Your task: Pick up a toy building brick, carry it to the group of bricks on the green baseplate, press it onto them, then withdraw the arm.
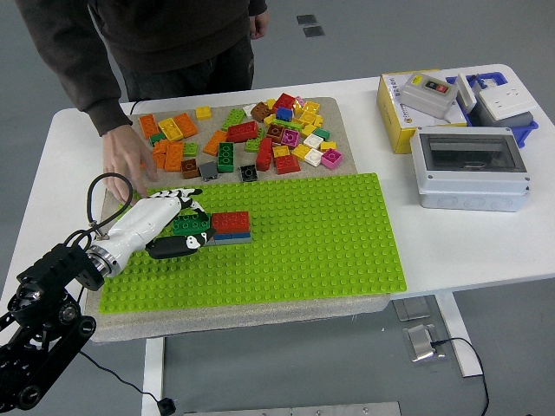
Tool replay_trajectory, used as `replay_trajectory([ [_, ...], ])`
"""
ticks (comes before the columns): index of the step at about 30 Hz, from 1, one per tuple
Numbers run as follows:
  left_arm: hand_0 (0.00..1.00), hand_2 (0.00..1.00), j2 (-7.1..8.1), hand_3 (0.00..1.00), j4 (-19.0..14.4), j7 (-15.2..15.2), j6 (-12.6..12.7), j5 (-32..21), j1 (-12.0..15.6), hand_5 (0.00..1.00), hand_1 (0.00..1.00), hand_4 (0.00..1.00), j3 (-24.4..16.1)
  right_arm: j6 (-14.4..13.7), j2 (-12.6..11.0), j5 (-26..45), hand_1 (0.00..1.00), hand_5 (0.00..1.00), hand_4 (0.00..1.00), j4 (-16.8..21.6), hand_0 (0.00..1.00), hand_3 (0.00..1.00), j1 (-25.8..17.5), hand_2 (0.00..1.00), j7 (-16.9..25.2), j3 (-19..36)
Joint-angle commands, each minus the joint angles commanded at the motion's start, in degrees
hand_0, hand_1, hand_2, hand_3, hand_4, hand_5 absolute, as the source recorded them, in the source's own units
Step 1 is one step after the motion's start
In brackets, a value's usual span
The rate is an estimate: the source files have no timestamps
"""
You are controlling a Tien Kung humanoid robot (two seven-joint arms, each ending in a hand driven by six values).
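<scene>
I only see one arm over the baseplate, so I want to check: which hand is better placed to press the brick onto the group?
Left. The left hand is already over the green brick in the brick group on the green baseplate. The right arm is out of view.

We count one table [451,251], one grey mat [338,108] on it, and one green baseplate [312,243] on the mat. One group of bricks [221,227] stands pressed on the baseplate; we make out one green brick [192,224] and one red brick [231,221] on top, with lower layers we cannot count. One heap of loose bricks [251,134] lies on the mat behind; it holds several dozen, too crowded for an exact figure. To the right we count one yellow box [401,117], one clear-lidded enclosure [470,169], one button box [427,94] and one white socket [505,102]. One robot hand [169,224] shows. One person [165,35] stands behind, one of their hands [128,160] on the mat.
</scene>
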Motion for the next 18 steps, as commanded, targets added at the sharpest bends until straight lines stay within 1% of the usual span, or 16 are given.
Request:
replay_trajectory([
  [8,0.974,0.938,-1.59,0.605,2.3,-1.0,0.8,1.6,0.2,0.737,0.965,0.657,0.0,0.2,0.2,0.3,0.632,0.754,0.398,0.0,0.638,0.623,0.0,0.628,0.1,-0.2],
  [14,0.975,0.937,-2.13,0.606,2.7,-1.2,1.0,1.6,0.6,0.735,0.964,0.652,0.0,0.3,0.2,0.4,0.631,0.751,0.399,0.0,0.639,0.623,0.0,0.632,0.1,-0.2],
  [18,0.974,0.936,-2.23,0.604,2.6,-1.3,1.0,1.5,0.6,0.733,0.963,0.648,-0.1,0.3,0.2,0.4,0.631,0.75,0.399,0.0,0.641,0.623,0.0,0.632,0.1,-0.2],
])
